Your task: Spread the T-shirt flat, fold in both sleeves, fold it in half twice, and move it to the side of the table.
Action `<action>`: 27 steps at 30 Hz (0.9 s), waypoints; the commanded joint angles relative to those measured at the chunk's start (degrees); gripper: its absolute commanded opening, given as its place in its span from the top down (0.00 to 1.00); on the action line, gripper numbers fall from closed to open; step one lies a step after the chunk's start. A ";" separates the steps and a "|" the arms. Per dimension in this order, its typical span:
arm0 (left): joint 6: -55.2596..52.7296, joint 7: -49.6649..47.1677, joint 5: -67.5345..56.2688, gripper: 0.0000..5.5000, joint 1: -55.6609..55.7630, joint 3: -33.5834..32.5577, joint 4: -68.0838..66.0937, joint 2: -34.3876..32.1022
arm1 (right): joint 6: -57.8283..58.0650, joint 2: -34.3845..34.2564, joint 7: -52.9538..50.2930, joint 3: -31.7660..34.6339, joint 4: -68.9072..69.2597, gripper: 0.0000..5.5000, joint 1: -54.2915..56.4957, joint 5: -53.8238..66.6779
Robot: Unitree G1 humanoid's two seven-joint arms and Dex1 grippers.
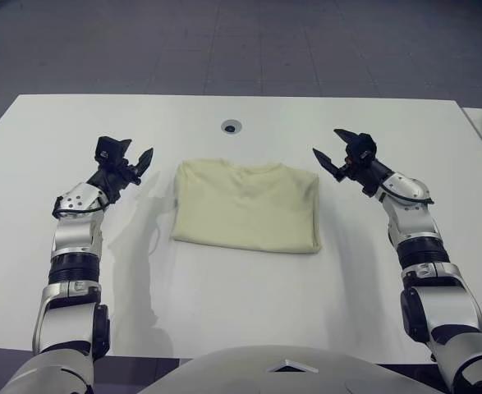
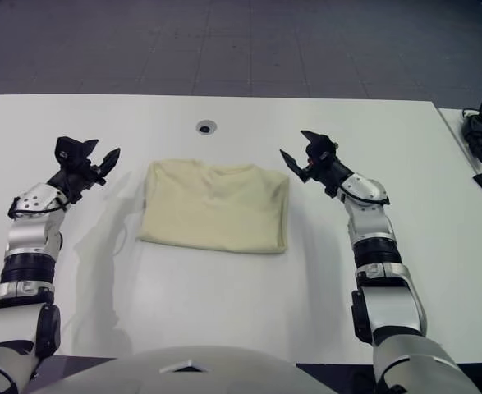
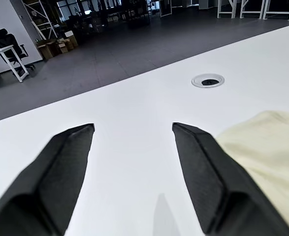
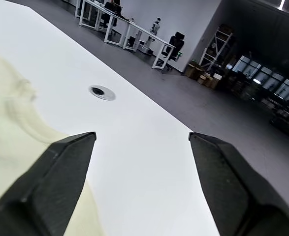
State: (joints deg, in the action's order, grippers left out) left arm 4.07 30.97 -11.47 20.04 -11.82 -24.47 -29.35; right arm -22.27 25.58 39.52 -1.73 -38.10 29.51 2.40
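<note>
A pale yellow T-shirt point(image 1: 247, 205) lies folded into a neat rectangle at the middle of the white table point(image 1: 224, 295); its edge also shows in the left wrist view point(image 3: 267, 147) and the right wrist view point(image 4: 11, 147). My left gripper point(image 1: 134, 158) hovers just left of the shirt, open, with nothing between its fingers point(image 3: 60, 172). My right gripper point(image 1: 332, 148) hovers just right of the shirt's far corner, open and empty as well, fingers point(image 4: 233, 182) spread wide.
A round cable grommet point(image 1: 231, 125) sits in the table beyond the shirt. Dark cables and gear point(image 2: 479, 131) lie on a neighbouring surface at far right. Bare table surface spreads on both sides and in front of the shirt.
</note>
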 commanded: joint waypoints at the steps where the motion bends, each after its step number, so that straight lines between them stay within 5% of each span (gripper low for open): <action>1: -0.38 -1.65 0.03 0.31 -3.05 -0.92 11.74 -0.73 | -2.66 2.64 0.13 -6.37 -2.11 0.22 2.99 -9.42; 10: -5.08 -1.19 -0.16 0.03 -10.00 -0.01 27.76 -1.71 | -4.31 -1.96 -3.45 -15.01 -17.60 0.02 16.38 -20.92; 19: -6.12 -0.57 0.07 0.02 -13.48 -0.53 33.62 -2.85 | -6.38 4.35 -3.79 -24.21 -26.08 0.02 19.00 -32.43; 27: -7.31 -1.02 0.32 0.02 -14.95 0.30 35.96 -2.10 | -10.69 12.86 2.58 -24.65 -18.96 0.02 15.70 -31.03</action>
State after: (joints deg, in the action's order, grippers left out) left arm -2.31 30.04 -11.32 6.25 -11.64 10.02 -31.21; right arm -31.95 34.17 37.24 -25.21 -59.63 49.73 -27.81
